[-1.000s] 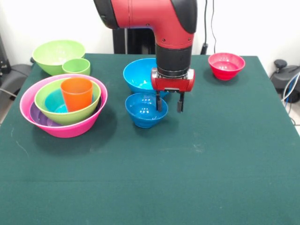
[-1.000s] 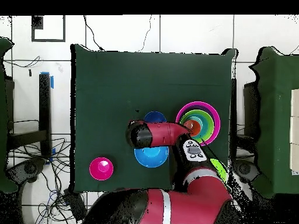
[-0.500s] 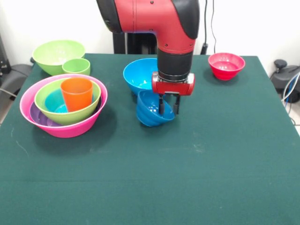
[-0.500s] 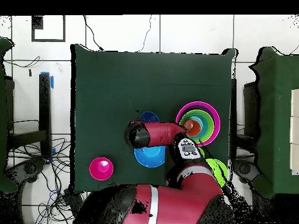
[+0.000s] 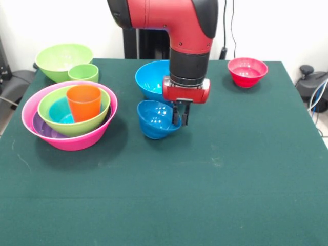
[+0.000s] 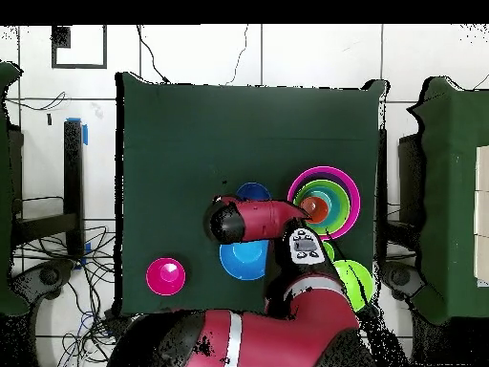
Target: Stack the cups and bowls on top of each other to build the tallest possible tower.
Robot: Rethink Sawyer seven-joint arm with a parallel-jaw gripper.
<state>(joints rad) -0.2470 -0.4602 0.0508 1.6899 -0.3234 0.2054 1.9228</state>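
Observation:
My gripper [image 5: 180, 121] is shut on the right rim of a small blue bowl [image 5: 155, 119] and holds it tilted near the table's middle. In the overhead view the arm covers the gripper, and the small blue bowl [image 6: 252, 192] shows just beyond it. The tower stands at the left: a pink bowl [image 5: 72, 141], a purple bowl [image 5: 43, 128], a lime green bowl [image 5: 77, 126], a blue bowl [image 5: 58, 110] and the orange cup [image 5: 84, 102] in its middle; it also shows in the overhead view [image 6: 325, 199]. A larger blue bowl [image 5: 149, 79] sits behind the gripper.
A large lime green bowl [image 5: 62, 60] and the light green cup [image 5: 83, 73] stand at the far left. A small red bowl [image 5: 247, 71] sits at the far right corner of the green table [image 5: 205, 189].
The gripper closed on the small blue bowl's rim and tipped it up. The bowl has since settled to a lesser tilt and shifted slightly left.

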